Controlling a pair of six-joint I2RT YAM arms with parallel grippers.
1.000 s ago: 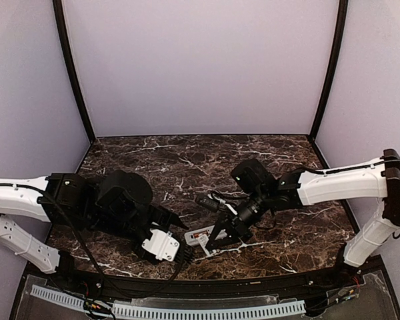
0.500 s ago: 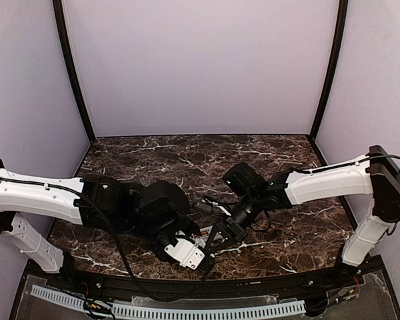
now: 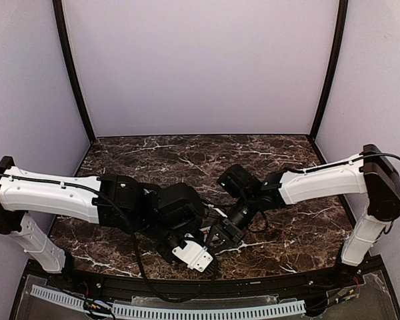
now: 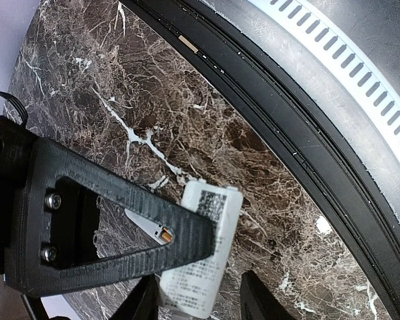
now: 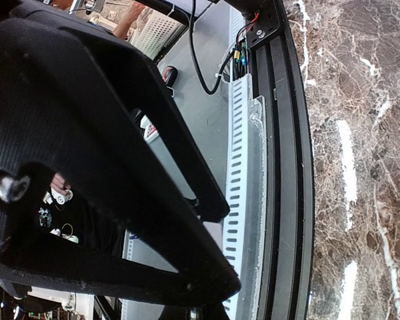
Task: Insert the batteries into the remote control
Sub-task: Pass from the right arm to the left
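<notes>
Now astride remote at table's 6 o'clock with left gripper, swung in from 9 o'clock; fingers spread, narrowing. Right gripper pressed together, over remote. Likely bracing it for loading.

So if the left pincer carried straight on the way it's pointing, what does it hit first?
Most likely the remote control, label side up, sitting between the fingertips of the left pincer. A black finger, apparently the right pincer's, crosses it just beyond. Depth is hard to judge.
</notes>
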